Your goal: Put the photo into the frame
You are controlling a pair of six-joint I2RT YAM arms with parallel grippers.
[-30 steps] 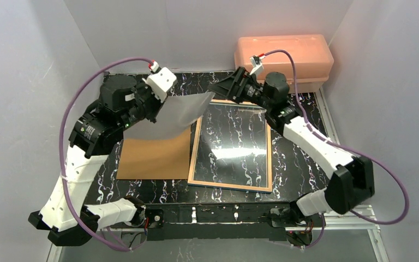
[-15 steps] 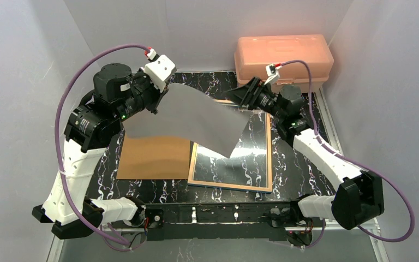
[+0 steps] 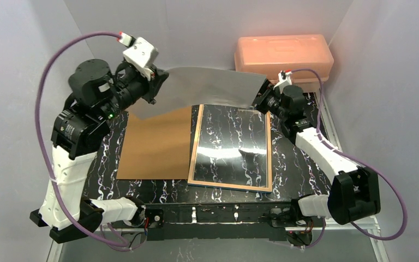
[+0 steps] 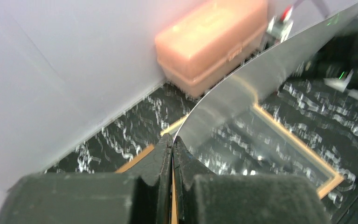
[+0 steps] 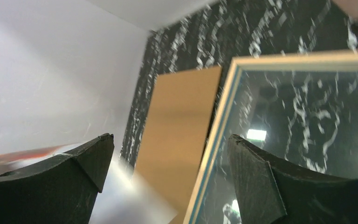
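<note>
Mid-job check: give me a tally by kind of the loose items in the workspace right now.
photo: 1
frame: 1
brown backing board: 1
pink box: 1
Total: 4

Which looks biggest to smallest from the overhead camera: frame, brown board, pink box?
Frame, largest.
Then brown board and pink box, too alike to rank; the photo covers part of the board.

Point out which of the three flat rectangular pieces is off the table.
The grey-backed paper photo, pinched by the left gripper; the brown board and wood-edged glass frame lie flat.
</note>
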